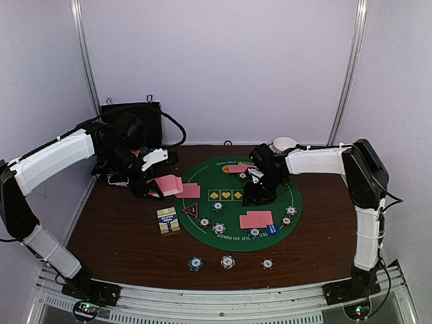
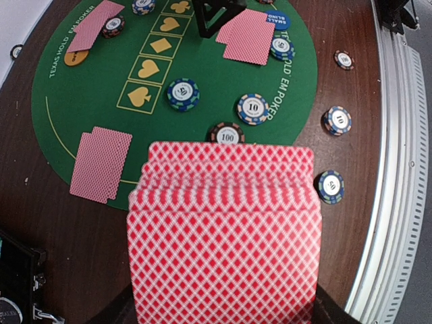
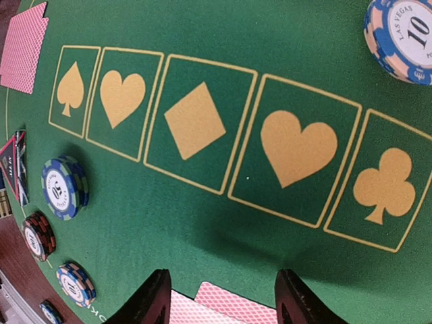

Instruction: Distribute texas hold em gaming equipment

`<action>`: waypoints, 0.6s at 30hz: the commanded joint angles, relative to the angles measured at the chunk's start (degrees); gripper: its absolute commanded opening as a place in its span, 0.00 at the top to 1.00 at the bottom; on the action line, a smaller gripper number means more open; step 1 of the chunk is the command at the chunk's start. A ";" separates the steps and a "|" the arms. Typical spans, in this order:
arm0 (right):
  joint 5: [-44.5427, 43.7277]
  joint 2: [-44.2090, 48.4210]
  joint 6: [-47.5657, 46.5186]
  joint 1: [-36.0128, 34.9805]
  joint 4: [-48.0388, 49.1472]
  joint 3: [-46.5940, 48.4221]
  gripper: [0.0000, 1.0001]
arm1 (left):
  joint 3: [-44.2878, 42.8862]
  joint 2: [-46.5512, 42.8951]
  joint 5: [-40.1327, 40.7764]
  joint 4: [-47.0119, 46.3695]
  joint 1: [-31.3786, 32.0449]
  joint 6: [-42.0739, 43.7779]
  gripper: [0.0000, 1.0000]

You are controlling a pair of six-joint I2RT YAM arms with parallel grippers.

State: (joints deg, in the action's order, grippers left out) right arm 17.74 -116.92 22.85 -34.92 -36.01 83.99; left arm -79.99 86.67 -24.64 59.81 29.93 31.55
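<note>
1. The left gripper (image 1: pixel 154 190) is clamped tight on a fanned stack of pink-backed playing cards (image 2: pixel 223 236) above the brown table's (image 1: pixel 115 236) left side, just off the round green felt mat (image 1: pixel 202 172). Hold it level.
2. The right gripper (image 3: pixel 223 280) hangs part-open and empty over a face-down card pair (image 3: pixel 229 307) by the mat's near-right edge. Lift straight up, so nothing slides.

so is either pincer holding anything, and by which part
Left pincer grips the fanned stack of pink-backed cards by the end nearest its wrist. Right pincer: open over the green mat, empty.
</note>
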 commanded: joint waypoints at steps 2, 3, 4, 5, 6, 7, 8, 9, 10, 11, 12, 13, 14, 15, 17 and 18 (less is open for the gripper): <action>-2.26 0.69 -0.27 -0.31 4.17 -3.79 0.46 | -1.05 -2.02 -1.33 -1.01 -0.40 -0.09 1.00; -2.19 0.98 -0.19 -0.39 4.40 -5.02 0.47 | -1.05 -1.91 -1.33 -1.01 -0.40 -0.09 1.00; -2.15 1.39 -0.17 -0.46 4.74 -6.10 0.47 | -1.05 -1.91 -1.36 -1.01 -0.42 -0.09 1.00; -2.06 1.89 0.02 -0.49 5.18 -7.17 0.48 | -1.05 -1.89 -1.33 -1.05 -0.40 -0.10 1.00; -2.05 2.47 0.17 -0.58 5.58 -8.38 0.49 | -1.05 -1.92 -1.34 -1.03 -0.40 -0.09 1.00; -1.89 3.38 0.32 -0.73 5.95 -9.50 0.50 | -1.05 -1.92 -1.45 -0.99 -0.40 -0.09 1.00; -1.86 4.02 0.47 -0.97 6.24 -10.56 0.51 | -1.05 -1.87 -1.46 -1.08 -0.40 -0.09 1.00; -1.83 4.91 0.75 -1.21 6.50 -11.69 0.51 | -1.05 -1.82 -1.42 -1.05 -0.40 -0.09 1.00; -1.77 5.76 0.97 -1.51 6.87 -12.71 0.51 | -1.05 -1.85 -1.49 -0.97 -0.40 -0.13 1.00; -1.82 6.52 1.23 -1.89 7.22 -13.83 0.52 | -1.05 -1.80 -1.54 -0.99 -0.40 -0.18 1.00; -1.82 7.32 1.57 -2.34 7.49 -14.80 0.52 | -1.05 -1.83 -1.62 -1.01 -0.40 -0.17 1.00; -1.72 7.99 1.84 -2.52 7.79 -15.75 0.52 | -1.05 -1.84 -1.58 -1.01 -0.40 -0.17 1.00; -1.70 8.63 2.07 -2.85 7.96 -16.47 0.52 | -1.05 -1.85 -1.53 -1.01 -0.40 -0.20 1.00; -1.71 9.17 2.25 -3.27 8.12 -17.09 0.52 | -1.05 -1.79 -1.50 -1.01 -0.40 -0.25 1.00; -1.71 9.98 2.58 -3.76 8.19 -18.01 0.53 | -1.05 -1.87 -1.57 -1.01 -0.40 -0.31 1.00; -1.87 10.40 2.63 -3.92 8.13 -18.26 0.53 | -1.05 -1.86 -1.57 -1.01 -0.40 -0.33 1.00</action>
State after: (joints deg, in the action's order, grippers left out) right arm 16.62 -108.31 24.05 -37.63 -26.00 68.16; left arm -79.99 86.67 -24.67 59.92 29.93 31.55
